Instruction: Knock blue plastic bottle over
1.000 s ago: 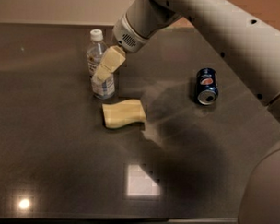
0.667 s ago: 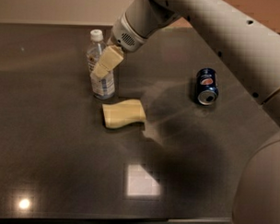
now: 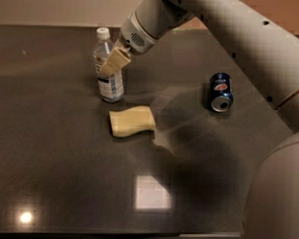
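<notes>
gripper [image 3: 107, 70] at blue plastic bottle [image 3: 111, 87], partly hiding it

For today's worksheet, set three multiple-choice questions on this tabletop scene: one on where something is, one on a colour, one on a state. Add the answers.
1. Where is the gripper?
A) at the upper body of the blue plastic bottle
B) down at floor level
C) out of view

2. The bottle's cap is:
A) red
B) white
C) green

3. The bottle is:
A) lying flat
B) crushed
C) standing

Answers: A, the gripper overlaps the bottle just below its shoulder; B, the cap shows white; C, its base rests on the table.
</notes>
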`<state>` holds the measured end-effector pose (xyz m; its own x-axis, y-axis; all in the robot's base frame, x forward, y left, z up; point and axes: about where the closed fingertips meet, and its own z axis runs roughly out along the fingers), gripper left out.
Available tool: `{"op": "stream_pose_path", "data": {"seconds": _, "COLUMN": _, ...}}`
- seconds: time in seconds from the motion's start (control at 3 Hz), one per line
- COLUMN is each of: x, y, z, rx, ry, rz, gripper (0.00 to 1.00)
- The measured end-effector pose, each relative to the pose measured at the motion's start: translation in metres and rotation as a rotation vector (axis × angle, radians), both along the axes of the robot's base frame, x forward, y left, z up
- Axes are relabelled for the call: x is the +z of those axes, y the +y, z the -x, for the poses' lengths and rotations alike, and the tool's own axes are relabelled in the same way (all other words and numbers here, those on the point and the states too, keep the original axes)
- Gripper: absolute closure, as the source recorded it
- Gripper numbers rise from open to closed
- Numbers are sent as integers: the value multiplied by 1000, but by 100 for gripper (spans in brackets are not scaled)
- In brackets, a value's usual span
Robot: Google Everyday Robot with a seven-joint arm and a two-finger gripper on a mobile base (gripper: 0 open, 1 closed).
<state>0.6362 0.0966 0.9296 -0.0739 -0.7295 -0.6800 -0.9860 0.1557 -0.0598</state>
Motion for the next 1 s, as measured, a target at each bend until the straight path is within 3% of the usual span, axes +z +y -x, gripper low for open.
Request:
{"op": "stream_pose_path", "data": {"seconds": 0.33, "x": 9, "y": -7, "z": 2, "rx": 0, "ry": -5, "rz": 12, "gripper": 87}}
{"op": "stream_pose_path", "data": {"seconds": 0.67, "x": 20, "y": -19, "z": 2, "rx": 5, "ry": -29, "rz": 78, "gripper": 100}}
{"op": "stream_pose_path", "data": {"seconds": 1.0, "x": 20, "y": -38, "z": 2, "rx": 6, "ry": -54, "rz": 194, "gripper": 100}}
